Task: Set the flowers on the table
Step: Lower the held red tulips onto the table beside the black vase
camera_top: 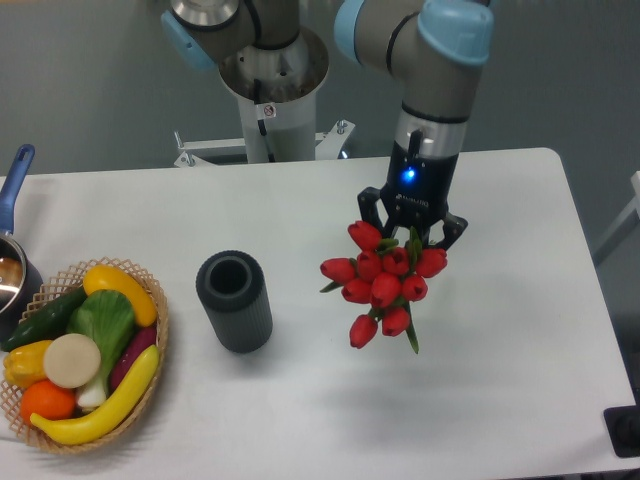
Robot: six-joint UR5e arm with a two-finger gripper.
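Starting at the left edge, a pot with a blue handle (14, 215) sits partly out of view on the table (520, 400). Just beside it stands a wicker basket (160, 330) filled with colourful vegetables (85, 345). Further right, apart from the basket, a dark cylinder (234, 300) stands upright with its open top facing the camera. Right of the cylinder, my gripper (412, 236) points downward over the table, closed around the flowers (385, 282). The red tulip heads cluster directly beneath my fingers, with a green leaf tip protruding at the lower right. The bunch appears to be held above the table surface; a faint shadow lies below it. Contact between flowers and table cannot be confirmed.
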